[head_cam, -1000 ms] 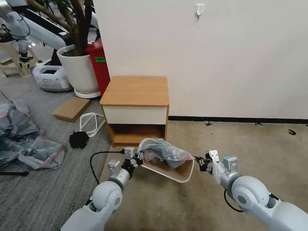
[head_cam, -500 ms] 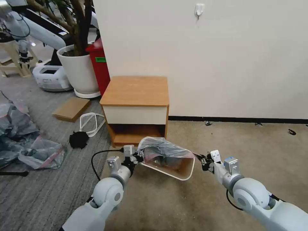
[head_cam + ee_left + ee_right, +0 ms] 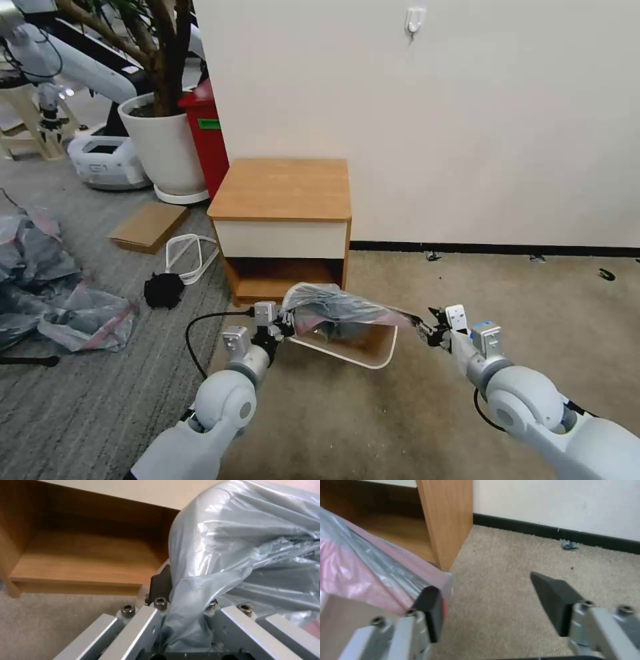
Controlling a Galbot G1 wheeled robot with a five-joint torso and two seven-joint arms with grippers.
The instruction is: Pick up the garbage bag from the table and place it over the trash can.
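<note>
Change since earlier: the garbage bag is now pulled flatter and wider over the trash can, where a second ago it was bunched in a mound; its right corner is drawn out to a thin point.
Table: placed against the wall, just behind the trash can; its open lower shelf is seen close up in the left wrist view, and its side panel in the right wrist view.
Trash can: set on the carpet, tilted, with its near rim and part of its opening left uncovered.
Garbage bag: stretched between both grippers above the can's back half; the pink band is seen plainly in the right wrist view, grey crinkled film in the left wrist view.
Left gripper: clamped on a gathered fold of the bag.
Right gripper: jaws spread wide apart; the bag's edge is laid against one finger, not pinched.
</note>
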